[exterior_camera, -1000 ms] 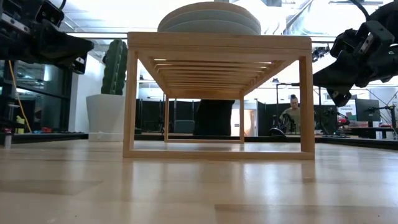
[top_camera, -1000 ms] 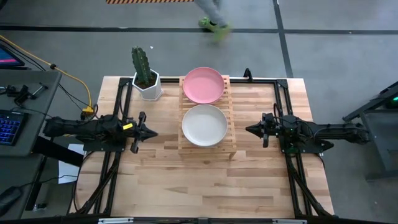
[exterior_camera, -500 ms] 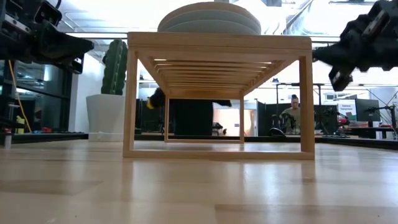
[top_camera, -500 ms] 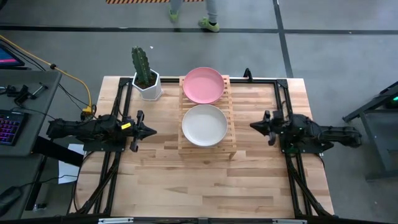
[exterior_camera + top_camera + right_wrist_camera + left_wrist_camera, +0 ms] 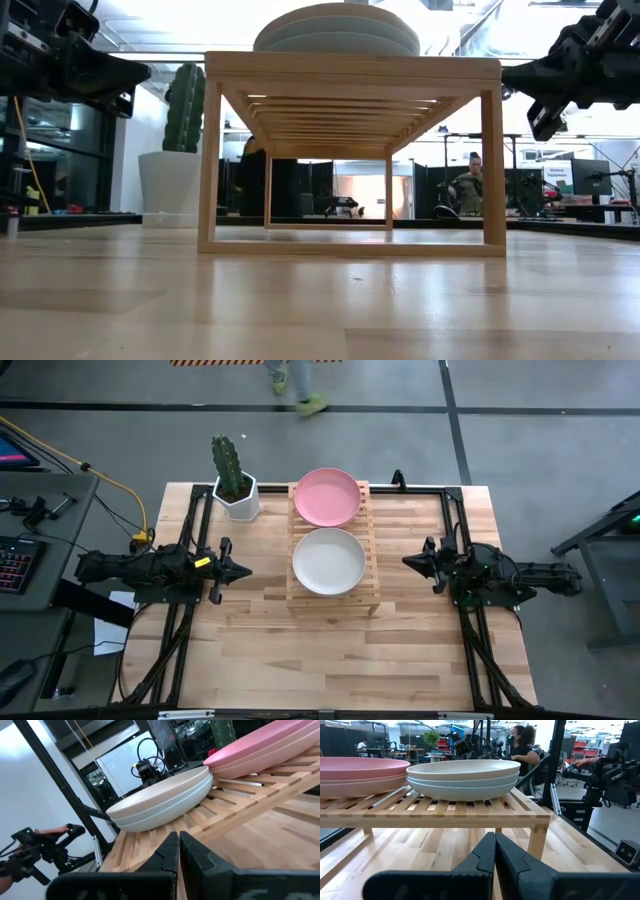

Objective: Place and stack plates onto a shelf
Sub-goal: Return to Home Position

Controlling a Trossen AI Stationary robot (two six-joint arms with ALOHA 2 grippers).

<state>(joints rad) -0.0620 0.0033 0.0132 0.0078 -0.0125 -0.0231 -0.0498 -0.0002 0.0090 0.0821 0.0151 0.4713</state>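
Left gripper [image 5: 243,572] hangs at 9 o'clock of the shelf, fingers pinched fully together with nothing between them, tips aimed at the rack but well clear of it. Right gripper [image 5: 406,563] mirrors it at 3 o'clock, also clamped tight and empty, also apart from the wood.

Biggest thing is the butcher-block table [image 5: 330,660]. On it, from the middle up toward 12 o'clock, stands the slatted shelf [image 5: 372,588], long side running 12 to 6. All the plates I can see are up on it in two piles. The pink stack [image 5: 326,497] takes the 12 o'clock end. The pale stack [image 5: 328,560], with a beige plate on top and paler rims under it, takes the 6 o'clock end. The piles sit just beside each other.

Smallest bit: a cactus [image 5: 227,460] in a white pot [image 5: 240,502] at 11 o'clock, just beside the shelf's corner.
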